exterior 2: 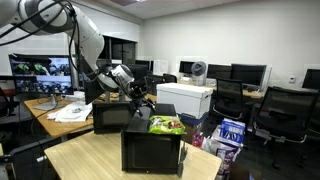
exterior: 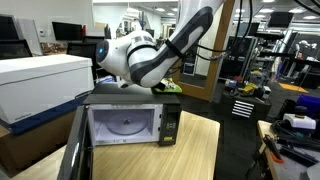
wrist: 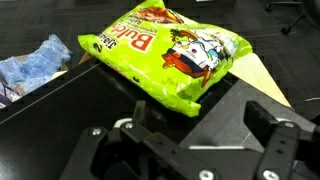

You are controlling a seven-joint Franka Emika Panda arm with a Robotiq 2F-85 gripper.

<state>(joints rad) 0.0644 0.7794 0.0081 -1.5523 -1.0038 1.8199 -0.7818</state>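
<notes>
Open claw [wrist: 195,135] hovers by green snack bag [wrist: 165,55] lying flat, long axis crosswise, atop microwave [wrist: 60,110]

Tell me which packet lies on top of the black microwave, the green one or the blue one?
The bright green snack bag lies on top of the microwave. The blue packet lies off it, beyond its edge.

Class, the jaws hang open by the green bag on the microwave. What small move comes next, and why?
Probably ease the open jaws forward and down around the bag: they hang short of it, empty, and it lies free atop the microwave.
</notes>
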